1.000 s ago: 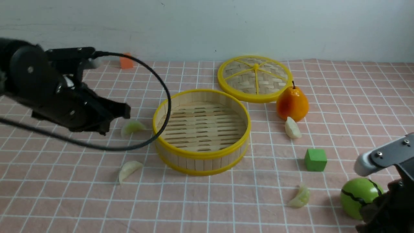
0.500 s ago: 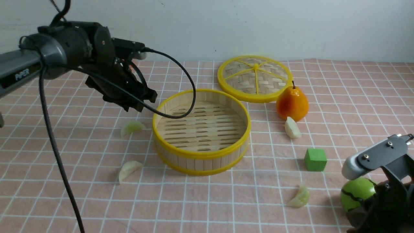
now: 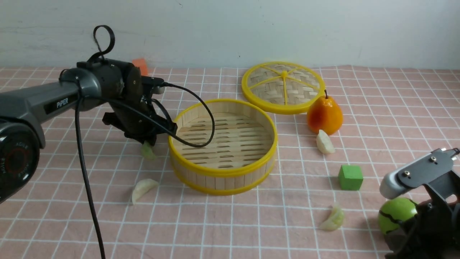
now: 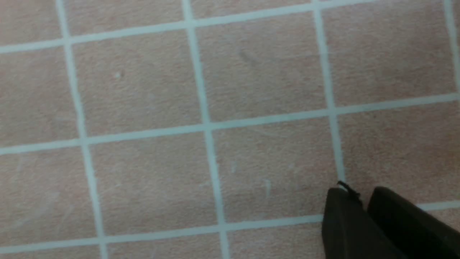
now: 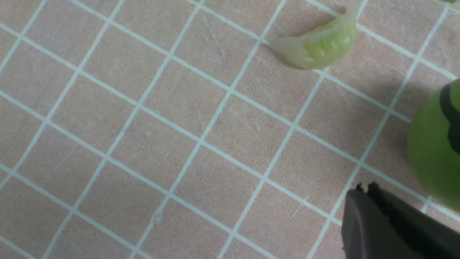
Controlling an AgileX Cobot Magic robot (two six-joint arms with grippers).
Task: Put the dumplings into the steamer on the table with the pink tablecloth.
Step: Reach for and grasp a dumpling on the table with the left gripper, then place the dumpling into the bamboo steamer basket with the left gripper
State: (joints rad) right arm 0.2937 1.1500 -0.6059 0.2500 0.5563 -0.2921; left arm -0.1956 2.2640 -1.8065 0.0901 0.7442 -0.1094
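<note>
The bamboo steamer (image 3: 222, 169) stands empty in the middle of the pink tablecloth (image 3: 251, 223). My left gripper (image 3: 148, 141) is slightly open and closing, low beside the steamer's left wall, right over a pale green dumpling (image 3: 147, 151) that it partly hides. The left wrist view shows only the fingertips (image 4: 345, 201) over cloth. Other dumplings lie front left (image 3: 143, 189), by the pear (image 3: 325, 142) and front right (image 3: 334, 218). My right gripper (image 5: 363, 187) is shut and empty at the front right; the front right dumpling (image 5: 320, 46) lies ahead of it.
The flat woven lid (image 3: 283, 87) lies behind the steamer. An orange pear (image 3: 324, 115), a green cube (image 3: 350, 177) and a green ball (image 3: 397, 217) sit on the right, the ball against my right arm. An orange block (image 3: 140, 64) is at the back left.
My left arm has swung right and come down beside the steamer's left wall, onto the dumpling there, which now sits slightly nearer. My right arm shifted a little sideways, then stayed still.
</note>
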